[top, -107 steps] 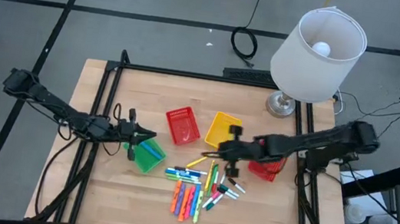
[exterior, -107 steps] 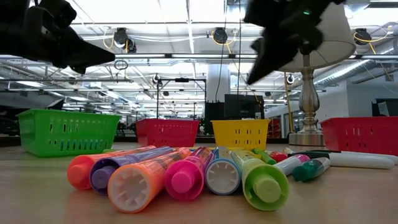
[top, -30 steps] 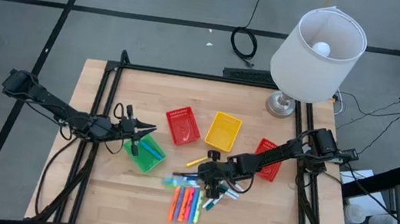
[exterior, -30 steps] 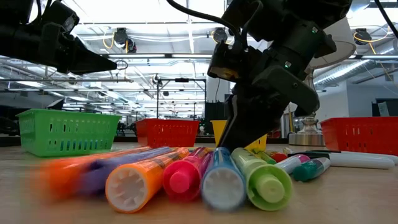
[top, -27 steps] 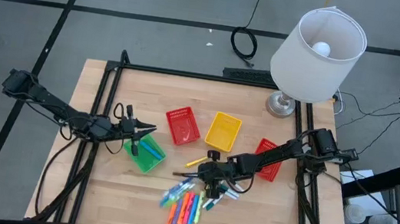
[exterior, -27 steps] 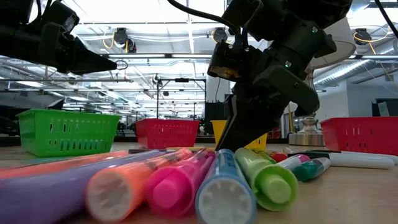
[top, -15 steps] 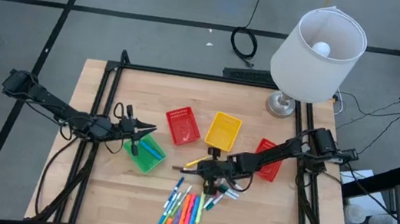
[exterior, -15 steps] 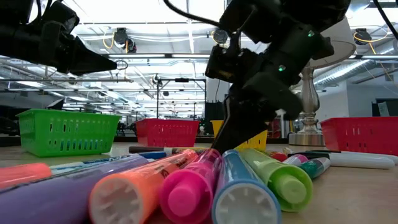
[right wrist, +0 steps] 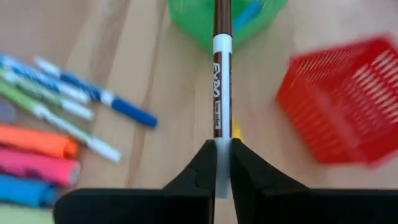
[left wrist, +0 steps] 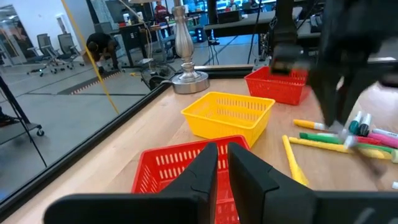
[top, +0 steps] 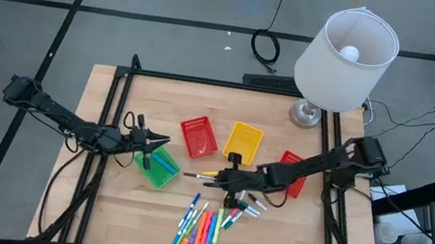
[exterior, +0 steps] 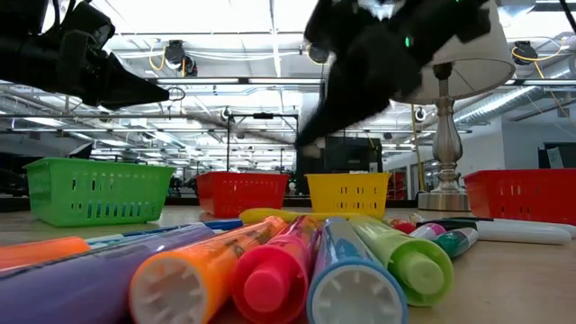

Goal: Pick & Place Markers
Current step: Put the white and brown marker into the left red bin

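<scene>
Change: right claw (top: pixel 228 176) has lifted off the scattered markers since a second ago and still carries one; the loose pens lie fanned out, no longer in a neat row.
Right claw: pinched on a thin white felt-tip marker with a dark brown cap (right wrist: pixel 222 93), which sticks straight out ahead of its fingertips (right wrist: pixel 202 163).
Held marker: points toward the green mesh plastic basket (right wrist: pixel 224 22); small red mesh plastic basket (right wrist: pixel 345 99) just beside its line.
Loose markers (top: pixel 202 224): on the wooden worktop (top: pixel 122 210) below and near the right claw.
Left claw (top: pixel 156 142): over the green basket, fingers (left wrist: pixel 205 171) nearly pressed together, holding nothing visible.
Around: yellow mesh basket (top: pixel 243 141), white-shaded table lamp (top: pixel 347 48) beyond.
</scene>
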